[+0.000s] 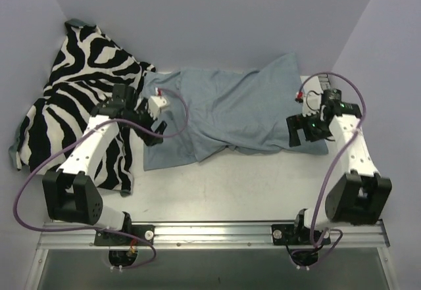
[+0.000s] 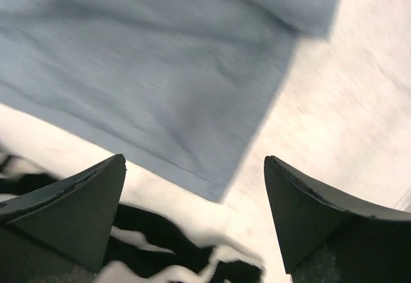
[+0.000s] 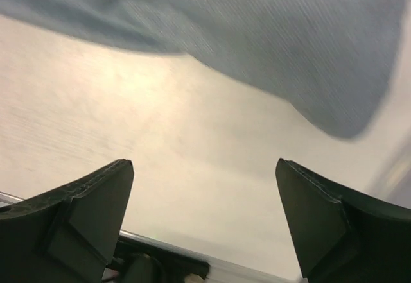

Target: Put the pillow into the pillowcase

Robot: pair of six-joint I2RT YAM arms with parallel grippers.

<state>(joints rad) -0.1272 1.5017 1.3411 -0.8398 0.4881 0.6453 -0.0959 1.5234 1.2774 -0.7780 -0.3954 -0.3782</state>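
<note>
Black left gripper (image 2: 194,159), right gripper (image 3: 204,162) spread wide, empty.

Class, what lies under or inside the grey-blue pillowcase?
The pillowcase lies on the white table, which shows around its edges. The zebra-print pillow is visible to the left; the cloth covers whatever is inside or beneath it.

So the zebra-print pillow lay in the far-left corner, black and white stripes all rumpled, spilling down the left side of the white tabletop (image 1: 230,185). A bit of greyish backing peeked out at its far corner. In the left wrist view a fold of it sat at the bottom edge. Pale lavender walls (image 1: 217,14) boxed in the back and sides, and a metal rail (image 1: 217,231) ran along the near edge.
</note>
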